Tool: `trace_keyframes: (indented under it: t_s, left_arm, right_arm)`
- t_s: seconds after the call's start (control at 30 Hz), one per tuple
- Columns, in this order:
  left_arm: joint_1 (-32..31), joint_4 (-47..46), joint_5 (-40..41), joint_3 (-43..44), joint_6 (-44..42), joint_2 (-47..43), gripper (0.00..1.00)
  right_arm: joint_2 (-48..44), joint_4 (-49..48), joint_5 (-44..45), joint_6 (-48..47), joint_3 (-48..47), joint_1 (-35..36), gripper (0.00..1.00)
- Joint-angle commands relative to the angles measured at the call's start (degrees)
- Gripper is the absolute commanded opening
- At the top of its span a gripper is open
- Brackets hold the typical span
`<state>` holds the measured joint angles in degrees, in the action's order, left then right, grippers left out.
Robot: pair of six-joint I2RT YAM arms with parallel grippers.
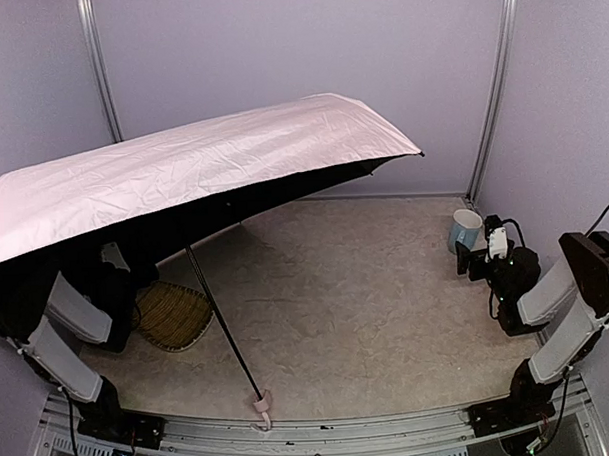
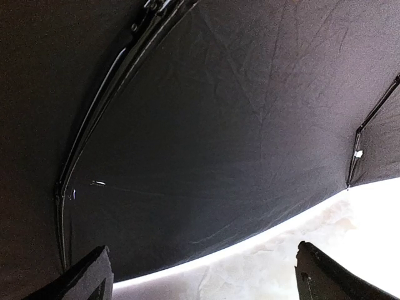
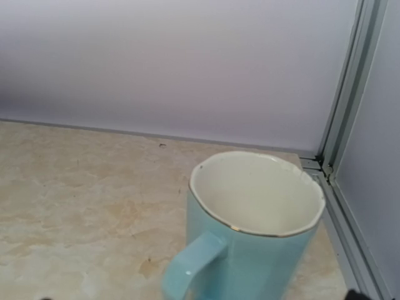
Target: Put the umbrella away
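A lab enclosure: plain lilac walls (image 1: pixel 278 49), metal posts (image 1: pixel 492 91), marbled tabletop (image 1: pixel 367 306).

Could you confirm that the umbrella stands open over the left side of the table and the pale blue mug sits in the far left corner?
Not quite: the mug sits in the far right corner, as the top external view shows. The umbrella does stand open over the left side.
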<state>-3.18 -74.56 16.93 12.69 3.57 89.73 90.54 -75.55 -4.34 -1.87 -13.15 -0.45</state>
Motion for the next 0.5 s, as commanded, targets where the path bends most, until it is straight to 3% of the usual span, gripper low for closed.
trace_keyframes:
  t_s: [0.0, 0.23, 0.3, 0.4, 0.47]
  left_arm:
    - [0.2, -1.0, -0.1, 0.7, -0.1, -0.5, 0.99]
    - [0.2, -1.2, -0.6, 0.6, -0.2, -0.7, 0.99]
    - [-0.6, 1.4, -4.1, 1.7, -2.5, -3.0, 0.99]
    - [-5.2, 15.6, 1.9, 7.3, -6.5, -8.0, 0.99]
    - [-7.2, 20.5, 3.2, 10.4, -8.0, -9.1, 0.99]
  right_arm:
    - [0.0, 0.1, -0.6, 0.0, -0.4, -0.7, 1.0]
    - [-0.3, -0.2, -1.1, -0.1, -0.3, -0.6, 1.0]
    - [-3.8, 2.9, -3.0, -1.1, -1.0, -0.6, 1.0]
    - [-13.7, 25.9, -3.8, 2.7, -7.6, -0.6, 1.0]
    - [-18.7, 35.3, -9.6, 6.2, -11.3, -0.6, 0.95]
